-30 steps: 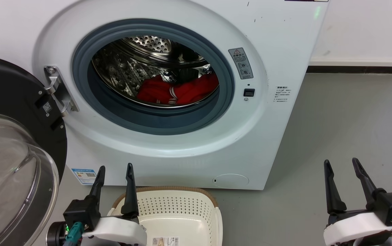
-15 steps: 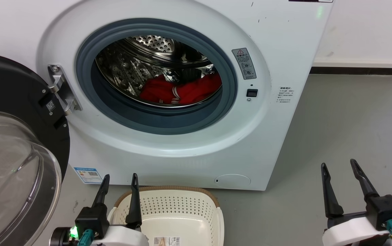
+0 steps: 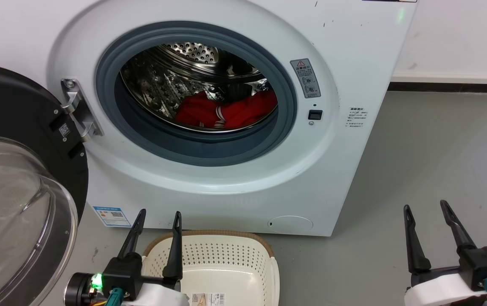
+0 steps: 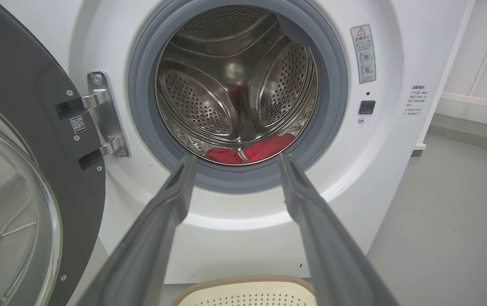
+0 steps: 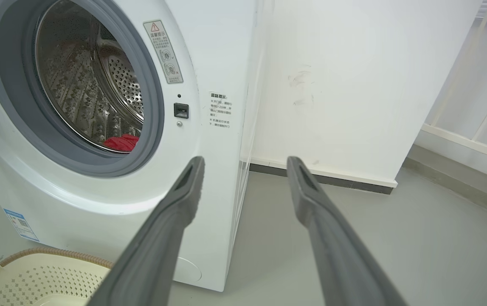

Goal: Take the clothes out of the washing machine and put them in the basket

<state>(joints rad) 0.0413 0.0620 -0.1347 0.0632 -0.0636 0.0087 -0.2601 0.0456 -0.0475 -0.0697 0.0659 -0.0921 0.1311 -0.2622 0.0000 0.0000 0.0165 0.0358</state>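
Clothes [image 3: 226, 114] are lying low inside the washing machine [image 3: 345, 51]; the basket [image 3: 213, 255] is sitting near it on the floor [image 3: 417, 148]. Left pincer [image 3: 160, 212] and right pincer [image 3: 424, 205] are hanging open; the reach should be clearing the grey ring [image 3: 209, 148], pinching a thick fold

The grey floor [image 3: 430, 170] carries the washing machine [image 3: 226, 199] and, just before it, the basket [image 3: 213, 255].

On the front of the washing machine [image 3: 353, 63] a grey label [image 3: 307, 78] shows a red warning triangle, but its characters and those on the white sticker [image 3: 356, 117] beside it are too small to read.
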